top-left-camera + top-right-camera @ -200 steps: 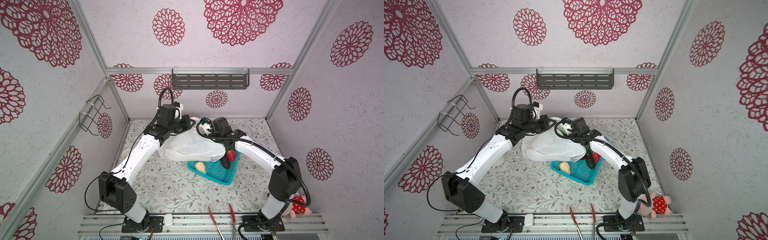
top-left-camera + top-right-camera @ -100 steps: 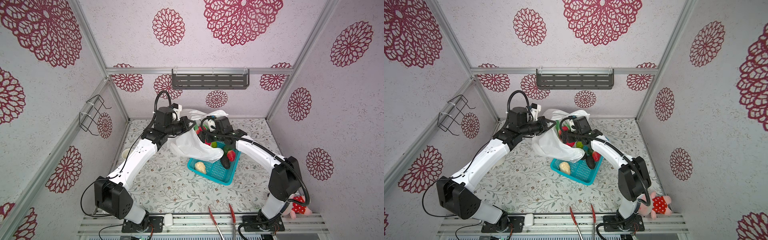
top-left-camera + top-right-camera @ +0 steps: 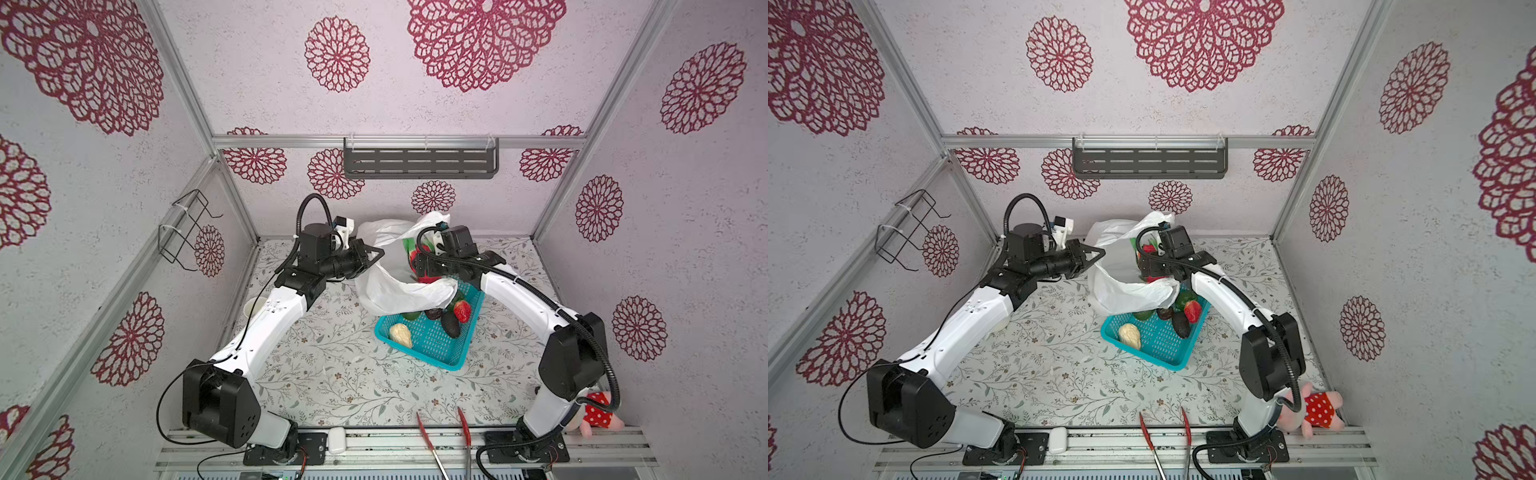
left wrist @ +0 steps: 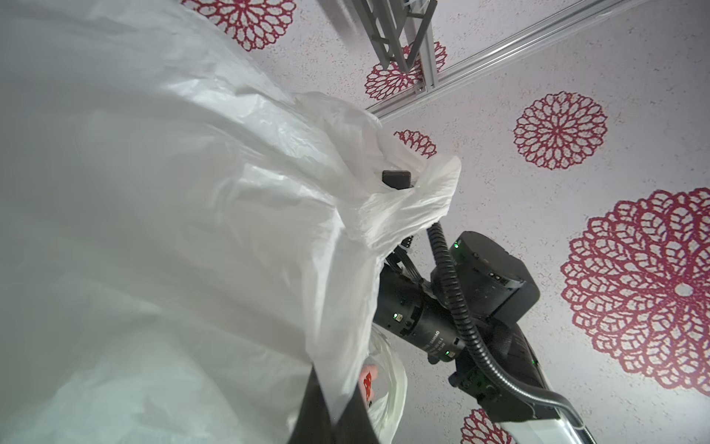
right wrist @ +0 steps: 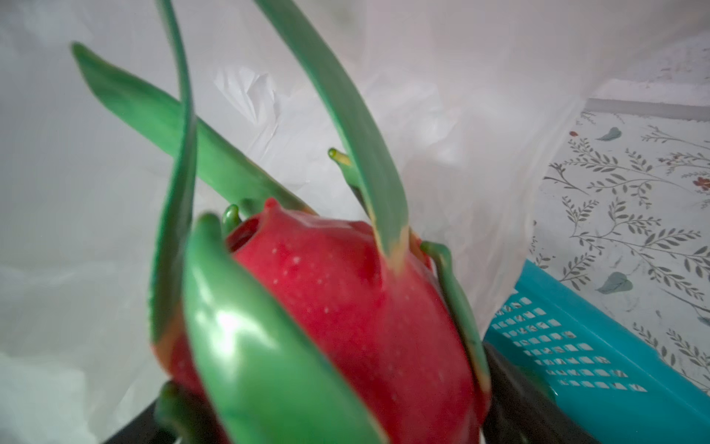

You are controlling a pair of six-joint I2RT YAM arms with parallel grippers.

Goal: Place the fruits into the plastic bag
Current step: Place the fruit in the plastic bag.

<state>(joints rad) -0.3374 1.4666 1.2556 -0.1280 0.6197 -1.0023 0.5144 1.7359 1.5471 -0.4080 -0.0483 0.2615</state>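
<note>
Right wrist view shows the right claw's two dark jaws spread wide, gripping one dragon fruit, red with green leaves, with white film behind it and to either side. In both top views the right claw holds that fruit in the open mouth of the bag, above the back corner of the basket.

The left claw is pinched fully closed on the bag's near-left edge and holds it up. The left wrist view is mostly filled by the bag, with two dark jaws at the frame's lower edge and the right arm's wrist just past the film.

There is one bag, hanging between the two claws at the back of the table. Its lower part drapes onto the back of the basket.

One teal basket sits on the table right of centre, holding six fruits:
- one pale yellow fruit near its left corner
- one avocado
- one strawberry
- one small dark fruit
- two green fruits, one partly under the bag and one beside the strawberry

With the held one, that makes seven fruits.

One plush toy lies at the table's front right corner, beside the right arm's base.
</note>
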